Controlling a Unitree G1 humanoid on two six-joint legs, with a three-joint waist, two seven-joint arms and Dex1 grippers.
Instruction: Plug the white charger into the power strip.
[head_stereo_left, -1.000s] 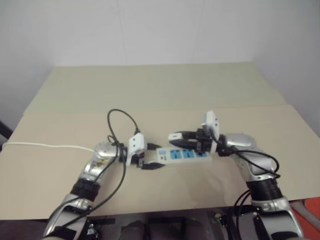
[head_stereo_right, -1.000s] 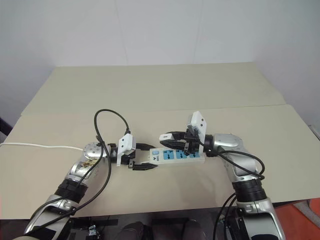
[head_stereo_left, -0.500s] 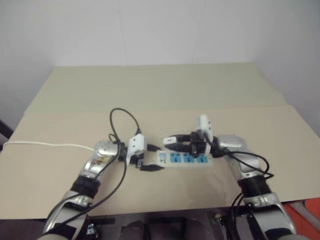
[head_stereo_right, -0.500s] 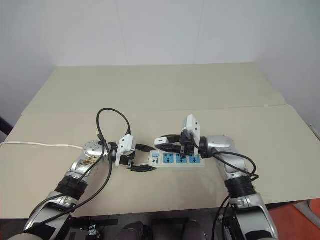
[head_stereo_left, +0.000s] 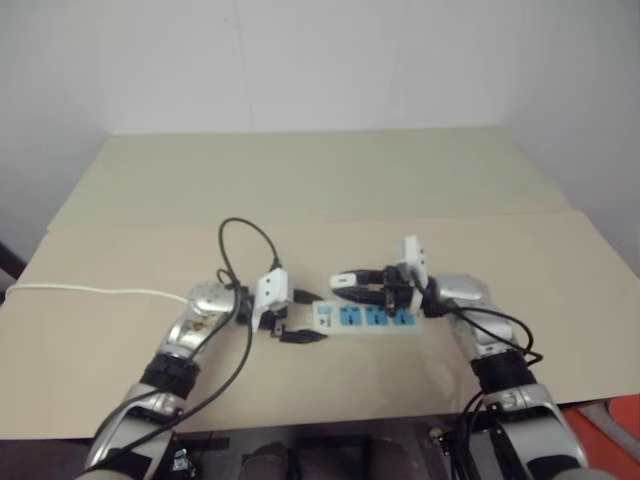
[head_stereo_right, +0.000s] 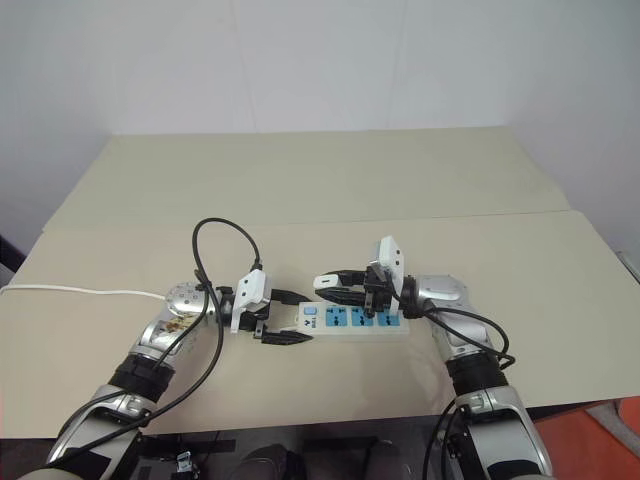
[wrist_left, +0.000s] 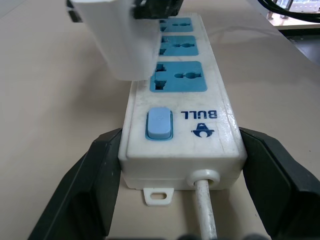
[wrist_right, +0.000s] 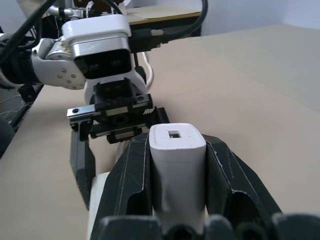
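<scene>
Lowered since the earlier frame, the right gripper (wrist_right: 177, 200) clenched the white charger (wrist_right: 176, 165) just above the power strip (wrist_left: 180, 117), which lay on the beige table (head_stereo_right: 300, 190) before a white wall, its switch end clamped by the left gripper (wrist_left: 177, 187).

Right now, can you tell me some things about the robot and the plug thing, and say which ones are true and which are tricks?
1. The left gripper clamps the switch end of the power strip. True.
2. The right gripper holds the white charger. True.
3. The power strip has red socket panels. False: they are blue.
4. The white charger lies loose on the table. False: it sits between the right gripper's fingers, above the strip.
5. The power strip's switch button is blue. True.
</scene>
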